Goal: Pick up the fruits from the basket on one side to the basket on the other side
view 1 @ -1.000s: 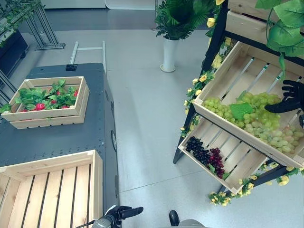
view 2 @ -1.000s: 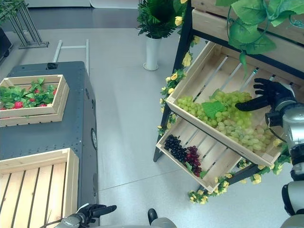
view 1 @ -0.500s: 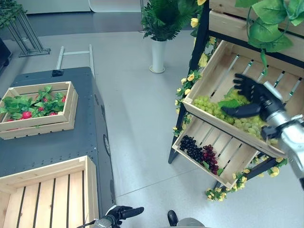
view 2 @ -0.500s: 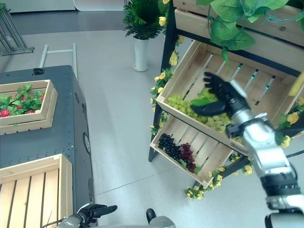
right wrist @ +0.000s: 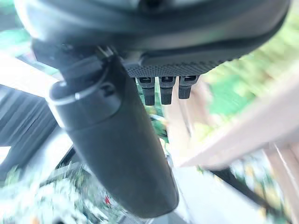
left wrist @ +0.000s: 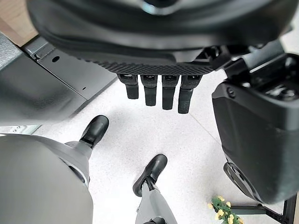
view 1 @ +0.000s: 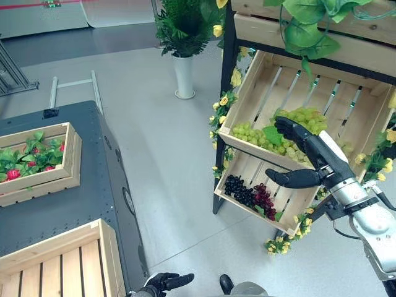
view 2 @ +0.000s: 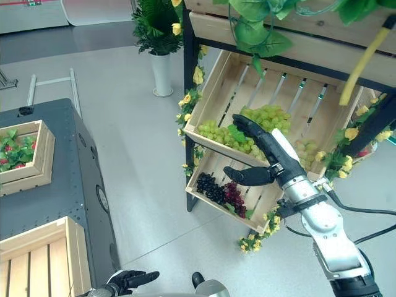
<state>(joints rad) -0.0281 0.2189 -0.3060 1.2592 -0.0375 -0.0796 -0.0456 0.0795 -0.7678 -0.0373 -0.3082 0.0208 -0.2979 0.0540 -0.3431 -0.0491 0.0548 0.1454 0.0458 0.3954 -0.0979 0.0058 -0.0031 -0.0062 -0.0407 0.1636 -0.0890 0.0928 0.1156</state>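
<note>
At right of frame, the right hand point(view 1: 309, 162) is held with fingers wide above the green grapes point(view 1: 272, 133) in their crate point(view 1: 250, 80); nothing is grasped. The empty crate point(view 1: 62, 263), lower left, awaits fruit.

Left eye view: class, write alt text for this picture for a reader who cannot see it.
The robot's right hand, fingers open, reaches over green grapes in a tilted wooden crate on a flower-trimmed rack; dark grapes lie in the crate below. Its left hand hangs low beside a dark table holding an empty slatted crate and a crate of leaves and red fruit.
</note>
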